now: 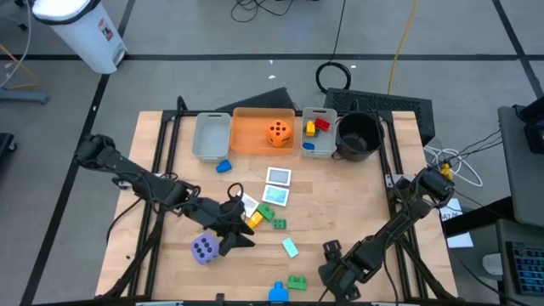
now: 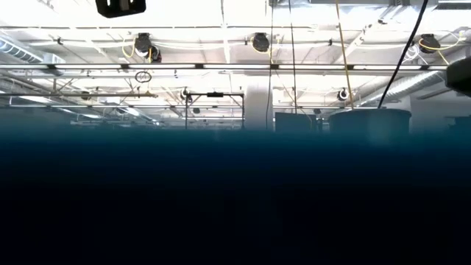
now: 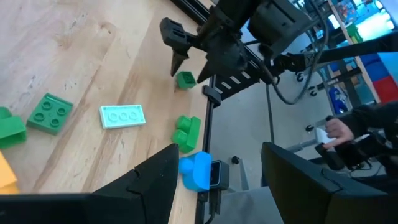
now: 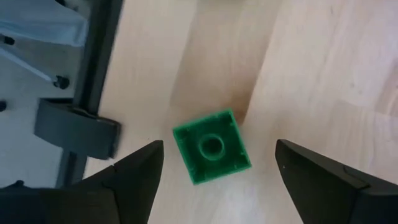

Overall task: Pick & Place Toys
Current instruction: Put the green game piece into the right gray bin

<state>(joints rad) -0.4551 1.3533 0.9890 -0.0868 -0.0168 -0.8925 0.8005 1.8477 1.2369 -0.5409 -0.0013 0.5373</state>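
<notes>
Looking down from the high view: left tool sits mid-desk, jaws apart, empty, purple die just beside it, yellow brick and picture cards close by; right tool hangs near the front edge, released, w/ orange die far off, already in the orange bin. Low view: dark, no toys visible. Left wrist view: fingers spread, nothing btwn them; blue brick just ahead at the desk edge. Right wrist view: small green brick centred btwn spread fingers, untouched, near the edge. Risk, IMO: brick sits skewed to the fingers, so closing could twist it out or push it off the desk.
</notes>
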